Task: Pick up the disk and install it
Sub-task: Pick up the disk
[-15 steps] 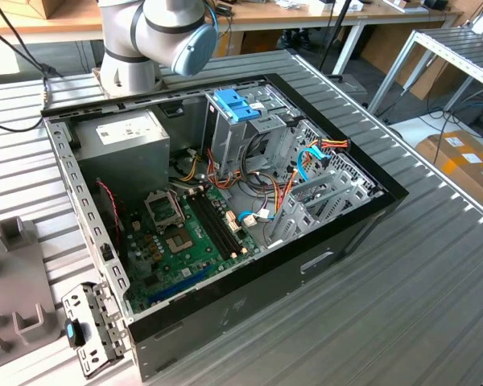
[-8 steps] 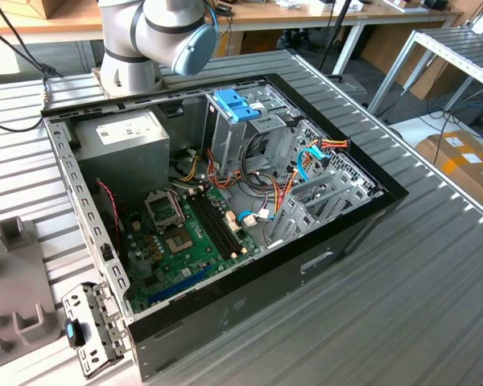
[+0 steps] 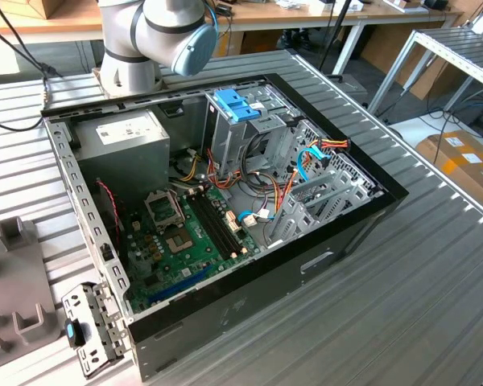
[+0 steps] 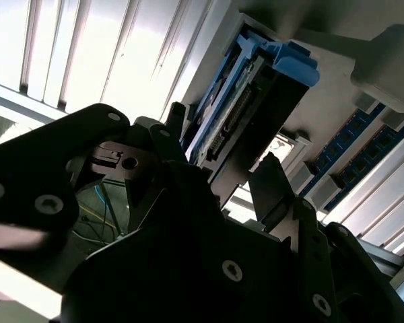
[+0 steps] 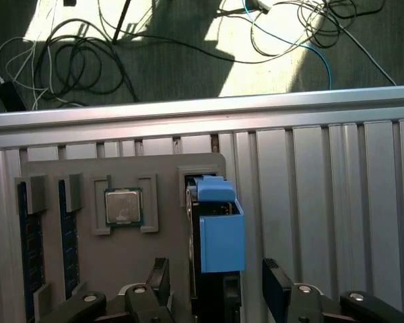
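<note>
One disk (image 5: 219, 235) standing in grey tray (image 5: 165, 202) slot, claw (image 5: 215, 266) spread apart, straddling it

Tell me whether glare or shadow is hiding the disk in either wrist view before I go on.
Second wrist view: the ribbed table is blown out by glare, and the gripper is a dark silhouette, but the disk reads clearly. First wrist view: even light on the disk; harsh sun patches fall on the floor beyond.

Ribbed metal tabletop (image 3: 435, 273), wooden workbench (image 3: 290, 14) behind, cardboard box (image 3: 465, 161), sunlit floor (image 5: 188, 74) with cables (image 5: 74, 64)
</note>
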Controlling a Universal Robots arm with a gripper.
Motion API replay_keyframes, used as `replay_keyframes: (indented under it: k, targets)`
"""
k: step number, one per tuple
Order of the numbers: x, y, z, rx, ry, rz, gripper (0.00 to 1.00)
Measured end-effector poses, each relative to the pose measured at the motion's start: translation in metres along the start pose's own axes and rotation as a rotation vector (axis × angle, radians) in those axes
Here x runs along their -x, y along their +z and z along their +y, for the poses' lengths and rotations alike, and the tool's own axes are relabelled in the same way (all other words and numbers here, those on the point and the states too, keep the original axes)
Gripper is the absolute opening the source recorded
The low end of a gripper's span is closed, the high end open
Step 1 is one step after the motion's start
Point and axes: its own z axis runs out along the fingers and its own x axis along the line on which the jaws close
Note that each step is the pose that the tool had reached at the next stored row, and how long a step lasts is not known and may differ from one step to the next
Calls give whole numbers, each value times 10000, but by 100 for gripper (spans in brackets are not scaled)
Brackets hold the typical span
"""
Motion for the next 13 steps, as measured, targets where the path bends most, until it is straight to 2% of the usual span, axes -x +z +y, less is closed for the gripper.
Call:
replay_keyframes:
  k: [3,4,9,13]
  targets:
    - [0,0,0,0,0,0,64]
    - [0,-1,0,0,0,0,51]
    - [0,-4,0,1,0,1,51]
    - [1,-32,0,-1,0,1,51]
